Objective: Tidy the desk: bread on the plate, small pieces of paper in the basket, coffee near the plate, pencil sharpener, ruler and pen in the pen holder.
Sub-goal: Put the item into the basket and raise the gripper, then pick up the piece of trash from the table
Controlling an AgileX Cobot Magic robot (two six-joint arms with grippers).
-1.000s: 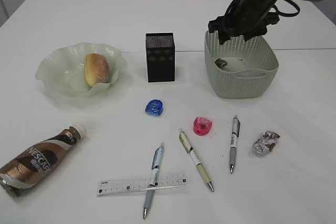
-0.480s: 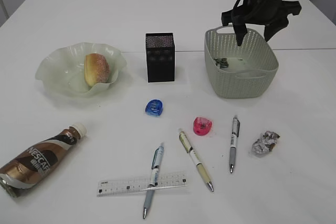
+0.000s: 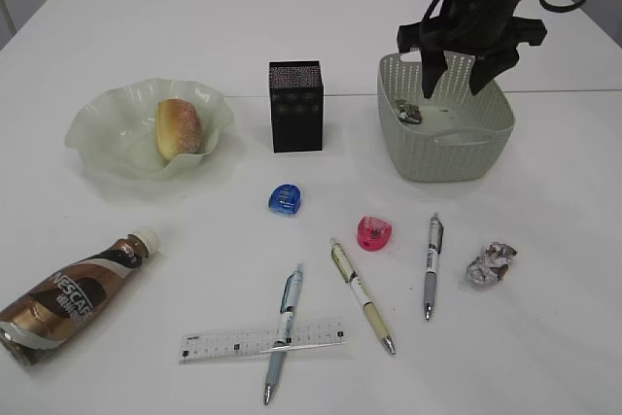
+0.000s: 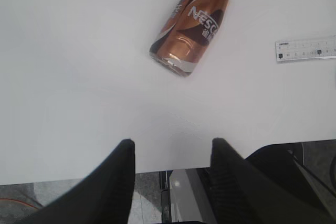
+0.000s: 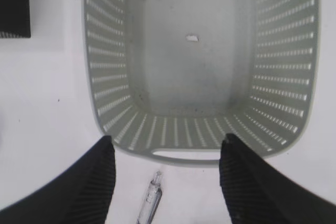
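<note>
**One paper scrap binned, one outside**

Right gripper (image 3: 457,75) hangs over the basket (image 3: 486,148) rim, jaws spread, empty. Crumpled paper (image 3: 410,113) lies inside; another (image 3: 490,264) sits right of the pens. Left gripper (image 4: 170,153) gapes empty over the table edge (image 4: 79,174).

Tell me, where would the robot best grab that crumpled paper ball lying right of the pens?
Probably from straight above, closing across the middle of the crumpled paper ball. It is a small, roughly round wad lying alone on the white table, with bare space all round, so an end effector could likely straddle it. The grey pen to its left lies clear of it.
</note>
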